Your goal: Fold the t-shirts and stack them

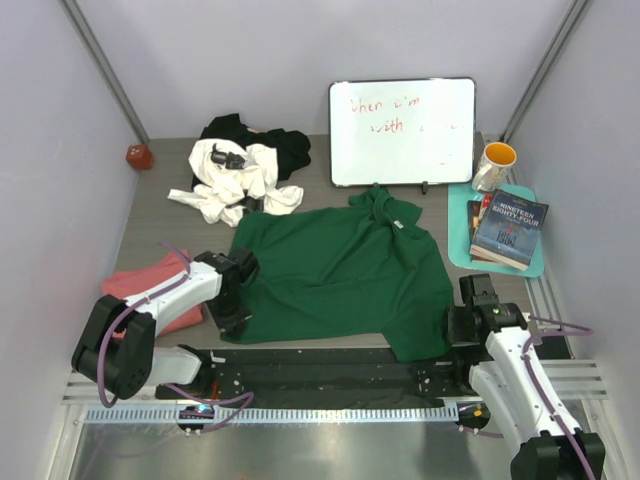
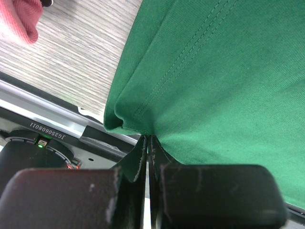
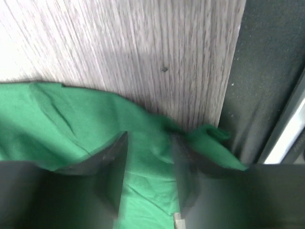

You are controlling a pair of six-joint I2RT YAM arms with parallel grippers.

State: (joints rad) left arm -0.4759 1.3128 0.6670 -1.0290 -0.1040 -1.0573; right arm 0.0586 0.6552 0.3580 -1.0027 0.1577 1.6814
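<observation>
A dark green t-shirt (image 1: 340,270) lies spread out in the middle of the table. My left gripper (image 1: 232,318) is at its near left corner. In the left wrist view that gripper (image 2: 148,140) is shut on the hem of the green t-shirt (image 2: 219,81). My right gripper (image 1: 455,325) is at the near right corner. In the blurred right wrist view it (image 3: 149,138) stands open, its fingers either side of a fold of green cloth (image 3: 57,119). A salmon pink t-shirt (image 1: 150,290) lies at the left. Crumpled white (image 1: 235,180) and black (image 1: 280,145) t-shirts sit at the back.
A whiteboard (image 1: 402,132) leans on the back wall. An orange mug (image 1: 494,163) and books (image 1: 508,230) rest on a teal mat (image 1: 460,235) at the right. A small red ball (image 1: 139,156) sits at the back left. A black rail (image 1: 330,365) runs along the near edge.
</observation>
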